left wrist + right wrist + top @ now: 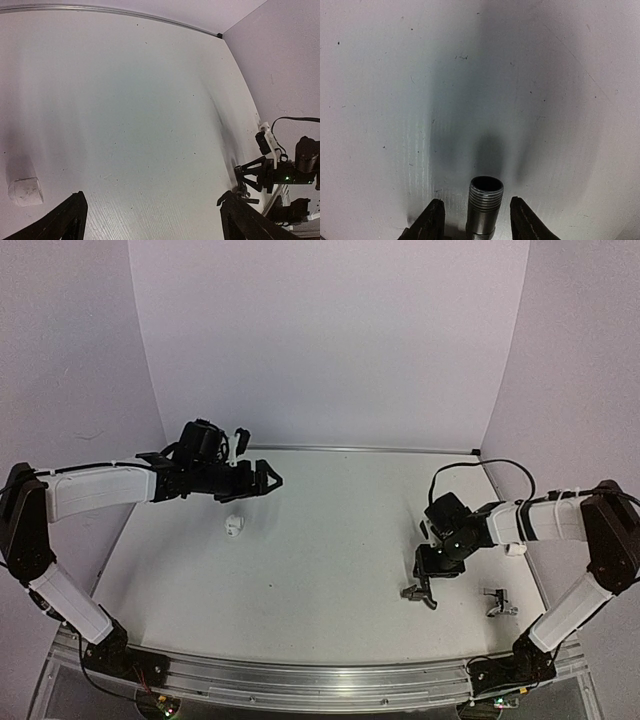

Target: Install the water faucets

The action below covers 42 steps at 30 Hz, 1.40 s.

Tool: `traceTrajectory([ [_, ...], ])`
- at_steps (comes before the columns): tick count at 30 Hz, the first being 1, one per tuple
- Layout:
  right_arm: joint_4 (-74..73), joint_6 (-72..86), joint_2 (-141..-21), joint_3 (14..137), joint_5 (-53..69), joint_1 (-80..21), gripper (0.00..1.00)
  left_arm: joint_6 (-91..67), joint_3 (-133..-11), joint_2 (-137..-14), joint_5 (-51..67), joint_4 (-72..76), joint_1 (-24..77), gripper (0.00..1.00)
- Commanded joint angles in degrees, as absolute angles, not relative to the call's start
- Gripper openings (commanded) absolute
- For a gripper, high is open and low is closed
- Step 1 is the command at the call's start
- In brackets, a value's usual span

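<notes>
The right gripper [421,589] is down at the table [330,570] in its near-right part, jaws apart on either side of the dark faucet [485,199]. In the right wrist view the faucet's threaded open end points up toward the camera between the two fingers [432,222]. A sliver of bare table shows on each side, so neither pad touches the metal. The silver faucet [497,602] lies by itself on the surface just to the right of that gripper. It is close to the table's right edge and to the lower link of the right arm [570,615], with little room beyond it on that side. The left gripper [271,480] hangs above the far-left part of the table, held roughly level and pointing right. Its jaws are spread wide and hold nothing. A small white fitting [233,527] sits on the table below and slightly nearer than that gripper, well apart from both faucets. Between the two grippers the middle of the table is a broad open stretch. It is bounded at the back by a thin metal rail [360,449] against the backdrop wall [330,340]. At the front it is bounded by the aluminium rail [300,680] that carries the arm bases.
</notes>
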<state>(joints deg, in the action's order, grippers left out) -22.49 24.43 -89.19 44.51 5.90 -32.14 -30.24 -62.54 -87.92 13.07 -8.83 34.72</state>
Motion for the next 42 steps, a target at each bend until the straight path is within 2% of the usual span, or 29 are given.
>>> traceTrajectory([
  [1, -18.69, 23.91, -90.12, 43.65, 5.41, -33.51, 0.42, -32.04, -64.23, -86.70, 11.55, -4.96, 35.09, 0.95],
  [9, -15.18, 21.69, -90.01, 43.34, 4.19, -34.87, 0.30, -34.05, -62.25, -85.02, 11.73, -3.52, 35.18, 0.95],
  [17, -12.20, 12.91, -87.35, 48.40, 4.32, -35.21, 0.12, -37.08, -61.48, -84.72, 15.80, -0.92, 35.21, 0.95],
  [28, -0.55, -1.34, -81.67, 51.87, 25.64, -36.58, 0.02, -46.16, -62.23, -89.98, 29.19, 8.88, 35.36, 0.92],
  [32, -1.13, -1.03, -83.46, 54.79, 20.67, -37.17, 0.00, -46.17, -63.91, -92.78, 30.93, 9.14, 36.03, 0.90],
  [34, -5.58, 2.38, -84.82, 56.60, 10.40, -37.18, 0.04, -46.08, -63.62, -92.67, 30.96, 9.15, 36.07, 0.90],
  [36, -9.22, 5.60, -85.49, 56.99, 4.87, -37.17, 0.21, -45.82, -63.00, -92.23, 30.50, 9.16, 36.06, 0.90],
  [39, -11.40, 7.70, -84.76, 55.24, 7.73, -37.14, 0.41, -45.25, -62.58, -91.98, 29.49, 9.15, 36.04, 0.90],
  [42, -11.47, 10.91, -84.05, 53.27, 13.11, -37.18, 0.55, -45.35, -63.28, -93.10, 30.01, 9.15, 36.04, 0.91],
])
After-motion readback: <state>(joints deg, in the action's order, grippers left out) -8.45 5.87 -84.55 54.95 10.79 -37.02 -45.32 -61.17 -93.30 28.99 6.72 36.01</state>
